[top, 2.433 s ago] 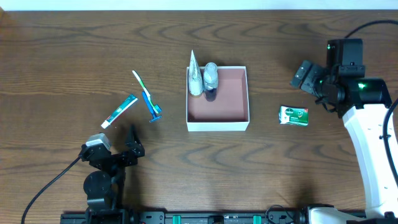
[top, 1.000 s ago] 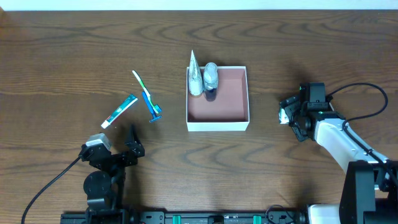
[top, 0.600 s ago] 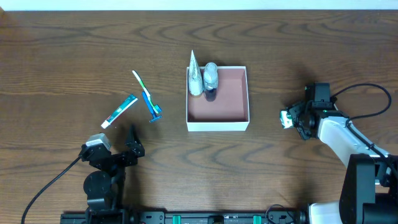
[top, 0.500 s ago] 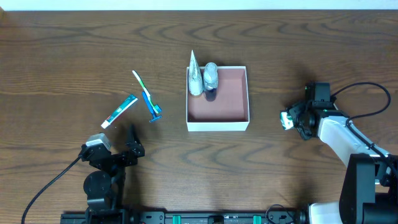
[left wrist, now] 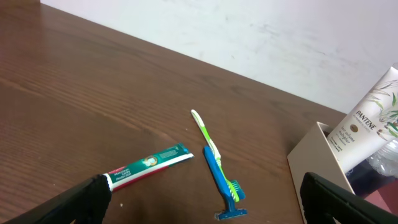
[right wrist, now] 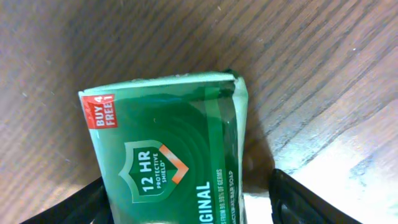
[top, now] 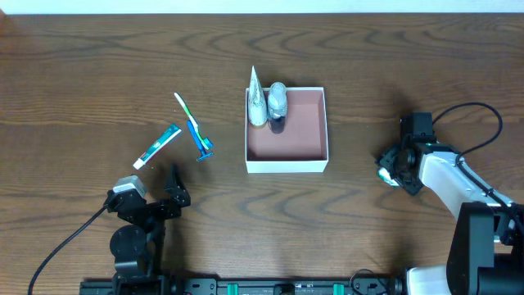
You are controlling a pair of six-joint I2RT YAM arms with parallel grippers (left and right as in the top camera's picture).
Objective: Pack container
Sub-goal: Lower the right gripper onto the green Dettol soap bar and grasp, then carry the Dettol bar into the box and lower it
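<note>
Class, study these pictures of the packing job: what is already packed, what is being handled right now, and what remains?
Done: a Pantene tube and a clear bottle lie in the container's far left corner. In hand: the right gripper straddles the green soap pack on the table, jaws not yet closed. Left: toothpaste, toothbrush and blue razor lie outside, left of the container.

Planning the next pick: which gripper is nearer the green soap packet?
Right. The right gripper straddles the soap packet; the left gripper sits far away, on the other side of the box.
</note>
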